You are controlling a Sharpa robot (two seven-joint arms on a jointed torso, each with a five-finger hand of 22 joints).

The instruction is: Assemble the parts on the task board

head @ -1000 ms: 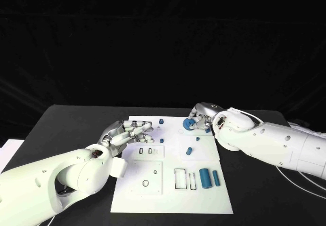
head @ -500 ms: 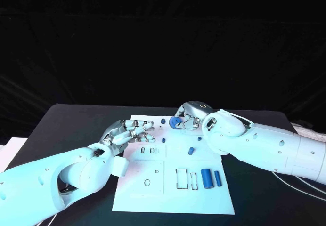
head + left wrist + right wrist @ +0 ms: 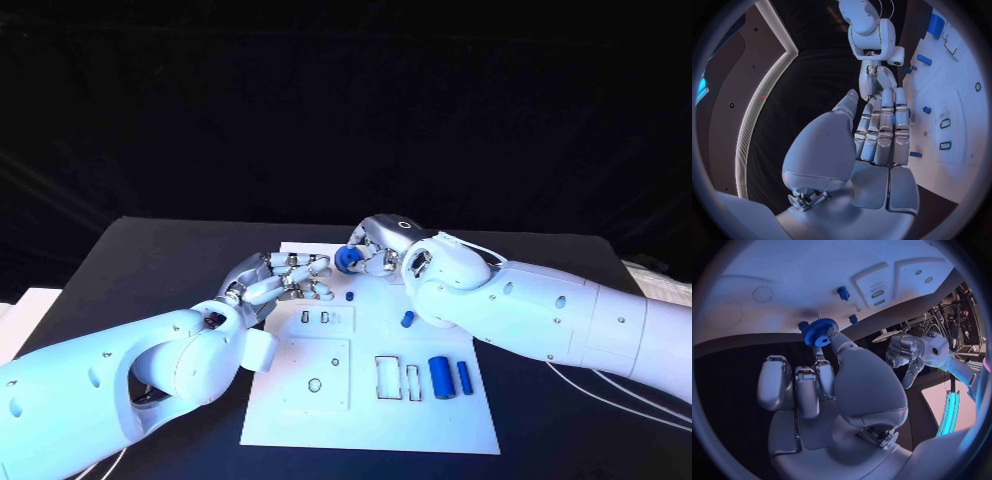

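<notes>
A small blue gear (image 3: 821, 332) is pinched at the fingertips of the right hand (image 3: 378, 250), held above the far left corner of the task board (image 3: 368, 415), just beside the left hand (image 3: 277, 283). The left hand holds nothing; its fingers lie straight and close together, hovering over the board's left edge near a small blue peg (image 3: 349, 296). The chief risk, as I judge it, is the grip itself: the gear is caught only at its rim, so a slight tilt or a brush against the neighbouring left hand could twist it loose and drop it onto the board, or off onto the table. A tilted gear would also bind rather than seat on its post (which post is meant cannot be told from here). Other blue parts lie on the board: a short piece (image 3: 407, 320) mid-board and two cylinders (image 3: 450, 377) by the near slots. The board rests on a black table (image 3: 144, 270), with darkness beyond.
</notes>
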